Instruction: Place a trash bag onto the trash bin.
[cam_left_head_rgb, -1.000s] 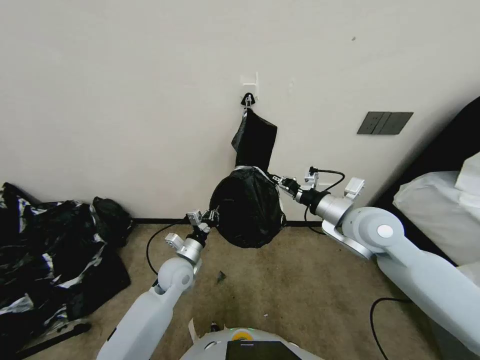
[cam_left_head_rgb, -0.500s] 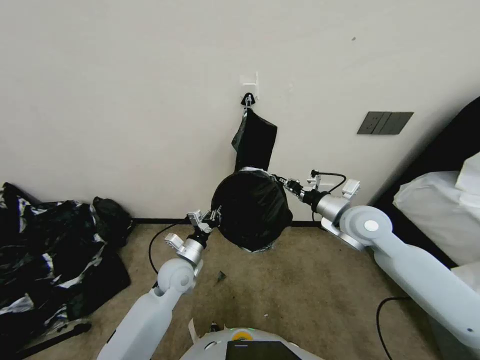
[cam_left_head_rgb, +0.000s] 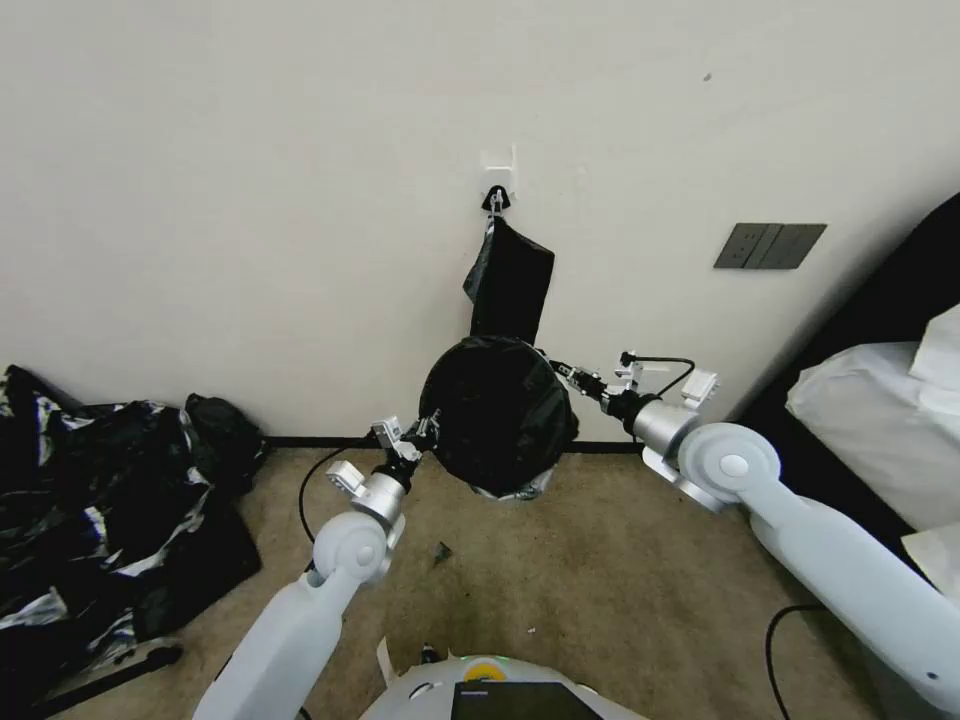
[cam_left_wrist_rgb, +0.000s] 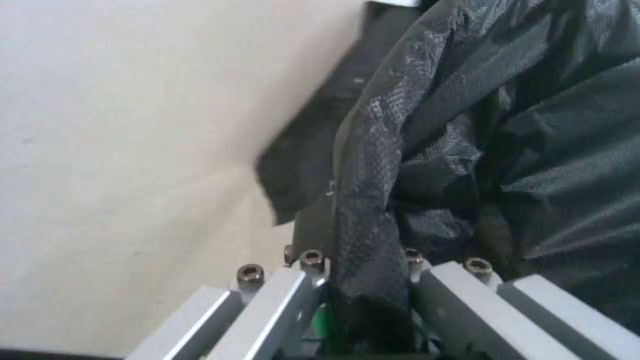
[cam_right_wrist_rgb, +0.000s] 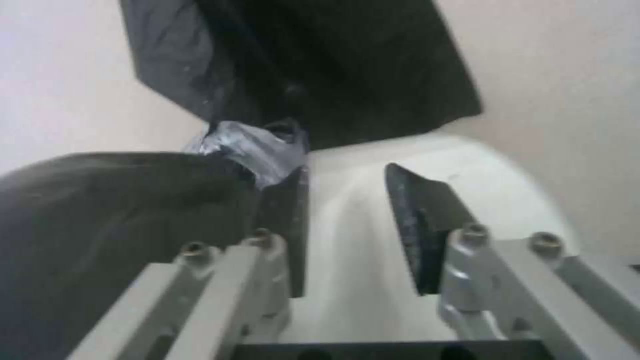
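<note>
The black trash bag (cam_left_head_rgb: 498, 412) is stretched into a round dome against the wall and hides most of the trash bin. My left gripper (cam_left_head_rgb: 428, 430) is at the bag's left edge. In the left wrist view that gripper (cam_left_wrist_rgb: 353, 245) is shut on a twisted fold of the trash bag (cam_left_wrist_rgb: 373, 165). My right gripper (cam_left_head_rgb: 562, 372) sits at the bag's upper right edge. Seen from the right wrist, the right gripper (cam_right_wrist_rgb: 345, 175) is open, with the trash bag (cam_right_wrist_rgb: 120, 200) beside one finger and the cream-white trash bin (cam_right_wrist_rgb: 493, 185) showing between and beyond the fingers.
A bundle of black bags (cam_left_head_rgb: 510, 280) hangs from a wall hook just above. A large black-and-silvery heap of plastic (cam_left_head_rgb: 100, 500) lies on the carpet at the left. White bedding (cam_left_head_rgb: 880, 420) is at the right, and a cable (cam_left_head_rgb: 780, 620) runs on the floor there.
The bag has sunk lower and become rounder, and the silvery edge at its top no longer shows. My right arm has dropped and drawn in toward the bag. The left arm has barely moved.
</note>
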